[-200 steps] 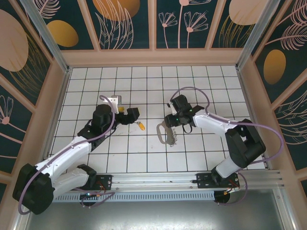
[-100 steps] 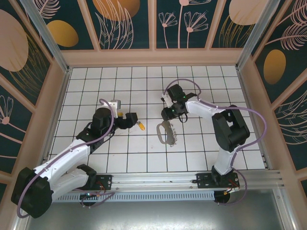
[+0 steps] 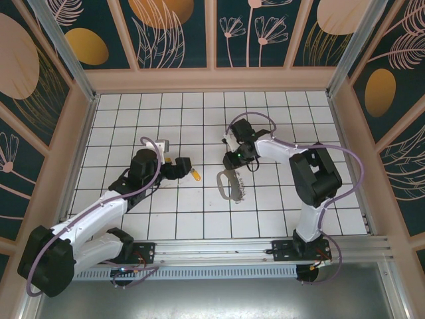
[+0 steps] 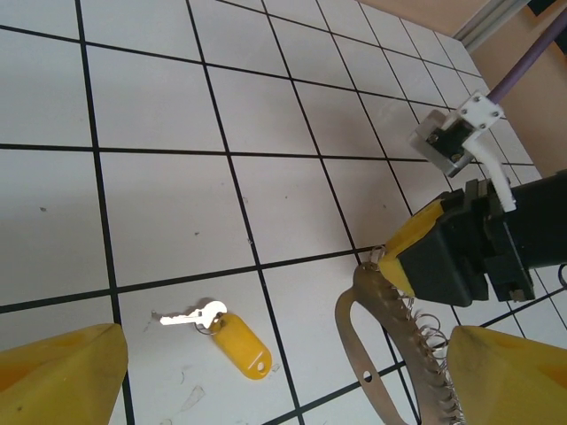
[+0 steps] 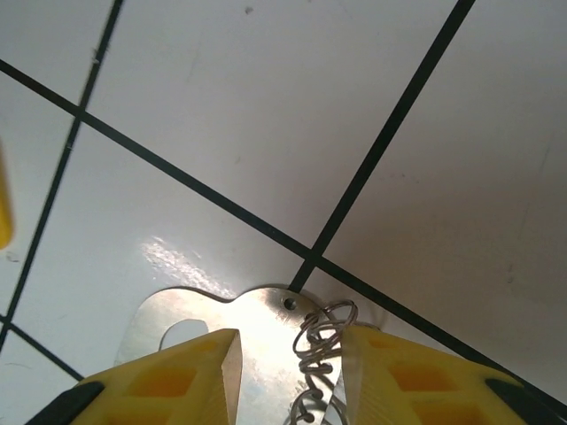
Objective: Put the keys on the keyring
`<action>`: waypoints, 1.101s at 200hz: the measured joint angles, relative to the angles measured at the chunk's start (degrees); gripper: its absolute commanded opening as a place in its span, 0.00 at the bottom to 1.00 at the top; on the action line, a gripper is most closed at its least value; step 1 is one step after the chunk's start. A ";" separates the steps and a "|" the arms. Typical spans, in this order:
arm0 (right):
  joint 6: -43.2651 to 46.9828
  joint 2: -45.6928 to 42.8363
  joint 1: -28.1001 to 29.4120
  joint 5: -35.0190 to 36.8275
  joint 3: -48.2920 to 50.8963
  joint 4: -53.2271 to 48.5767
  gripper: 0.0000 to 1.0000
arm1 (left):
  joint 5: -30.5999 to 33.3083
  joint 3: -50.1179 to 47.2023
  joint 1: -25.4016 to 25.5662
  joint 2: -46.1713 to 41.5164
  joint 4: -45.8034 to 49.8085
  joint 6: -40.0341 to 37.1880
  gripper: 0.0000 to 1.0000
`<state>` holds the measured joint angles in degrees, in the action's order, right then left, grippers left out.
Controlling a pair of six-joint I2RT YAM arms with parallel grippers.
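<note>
White tiled table point(image 3: 199, 219), keys point(image 3: 196, 175) near keyring point(image 3: 231, 183)

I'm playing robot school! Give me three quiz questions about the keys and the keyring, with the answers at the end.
1. True or false: the keys are already on the keyring.
2. What sits between the fingers of the right gripper? A: the keys. B: the end of the keyring. C: a cup.
3. Fill in: the keys have a plastic tag coloured ____.

Key: 1 false, they lie apart. 2 B. 3 yellow.
</note>
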<state>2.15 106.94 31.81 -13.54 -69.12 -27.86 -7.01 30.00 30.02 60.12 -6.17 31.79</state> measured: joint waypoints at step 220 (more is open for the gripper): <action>-3.06 -3.23 -0.74 12.09 0.83 -1.14 0.31 | 0.04 -0.76 0.00 -0.09 -0.04 0.00 0.93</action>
<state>-0.91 103.70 31.07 -1.45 -68.29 -28.99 -6.96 29.23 30.02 60.03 -6.22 31.79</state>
